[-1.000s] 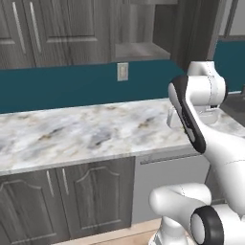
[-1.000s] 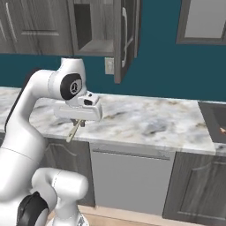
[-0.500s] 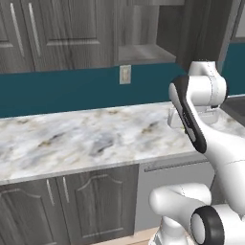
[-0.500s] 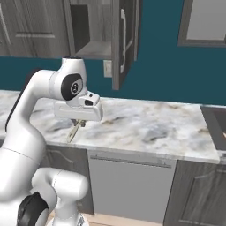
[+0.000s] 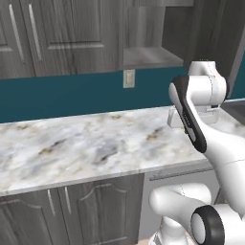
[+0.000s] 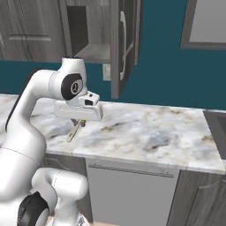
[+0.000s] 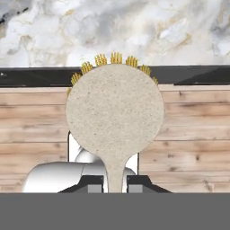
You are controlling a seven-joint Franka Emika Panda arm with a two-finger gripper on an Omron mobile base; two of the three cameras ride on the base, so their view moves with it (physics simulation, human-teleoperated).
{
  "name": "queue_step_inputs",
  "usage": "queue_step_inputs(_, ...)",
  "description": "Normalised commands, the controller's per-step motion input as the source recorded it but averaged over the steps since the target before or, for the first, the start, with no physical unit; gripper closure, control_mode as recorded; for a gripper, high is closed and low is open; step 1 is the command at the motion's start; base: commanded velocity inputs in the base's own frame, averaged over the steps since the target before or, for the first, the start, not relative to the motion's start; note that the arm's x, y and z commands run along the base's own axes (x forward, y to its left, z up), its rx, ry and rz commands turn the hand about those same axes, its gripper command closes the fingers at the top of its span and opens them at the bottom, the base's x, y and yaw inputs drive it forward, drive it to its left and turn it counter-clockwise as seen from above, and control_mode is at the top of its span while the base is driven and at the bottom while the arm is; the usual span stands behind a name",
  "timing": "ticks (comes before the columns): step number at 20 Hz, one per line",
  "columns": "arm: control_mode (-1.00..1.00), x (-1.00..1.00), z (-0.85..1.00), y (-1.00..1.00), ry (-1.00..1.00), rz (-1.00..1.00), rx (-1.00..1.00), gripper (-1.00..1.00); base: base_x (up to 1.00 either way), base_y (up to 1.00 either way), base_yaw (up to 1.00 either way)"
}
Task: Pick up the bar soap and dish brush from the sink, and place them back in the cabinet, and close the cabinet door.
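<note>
My gripper [image 6: 79,122] is shut on the thin pale handle of the dish brush [image 7: 115,112], over the floor, just short of the marble counter's front edge. Its round cream head with yellow bristles fills the middle of the hand view. In the right base view the dish brush [image 6: 75,131] hangs tilted below the hand. Above and behind it the cabinet [image 6: 90,52] stands open, grey shelf bare, and the cabinet door [image 6: 128,48] is swung out edge-on. The cabinet shelf [image 5: 148,57] also shows in the left base view. The sink [image 6: 218,132] is a dark edge at far right. The bar soap is out of view.
A marble counter [image 5: 86,148] runs across both base views, with a teal backsplash and a wall outlet [image 5: 128,78] behind. A light dishwasher front [image 6: 128,194] and dark low cabinets [image 5: 57,215] sit beneath. Closed wall cabinets [image 5: 52,33] hang to the left.
The whole picture has shifted slightly right and down, so the base has moved. The gripper keeps the brush in the same hold and pose.
</note>
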Motion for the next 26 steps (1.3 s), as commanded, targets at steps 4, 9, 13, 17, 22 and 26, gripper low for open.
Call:
queue_step_inputs(4, 1.00, 0.00, 0.00, 0.00, 0.00, 0.00, 0.00, 1.00, 0.42, 0.17, 0.00)
queue_step_inputs(9, 1.00, 0.00, 0.00, 0.00, 0.00, 0.00, 0.00, 1.00, 0.47, 0.03, 0.00)
queue_step_inputs(13, 1.00, 0.00, 0.00, 0.00, 0.00, 0.00, 0.00, 1.00, 0.48, 0.00, 0.00)
queue_step_inputs(17, 1.00, 0.00, 0.00, 0.00, 0.00, 0.00, 0.00, 1.00, 0.37, 0.00, 0.01)
queue_step_inputs(22, 1.00, 0.00, 0.00, 0.00, 0.00, 0.00, 0.00, 1.00, 0.01, 0.00, 0.00)
queue_step_inputs(26, 1.00, 0.00, 0.00, 0.00, 0.00, 0.00, 0.00, 1.00, 0.00, 0.00, 0.00)
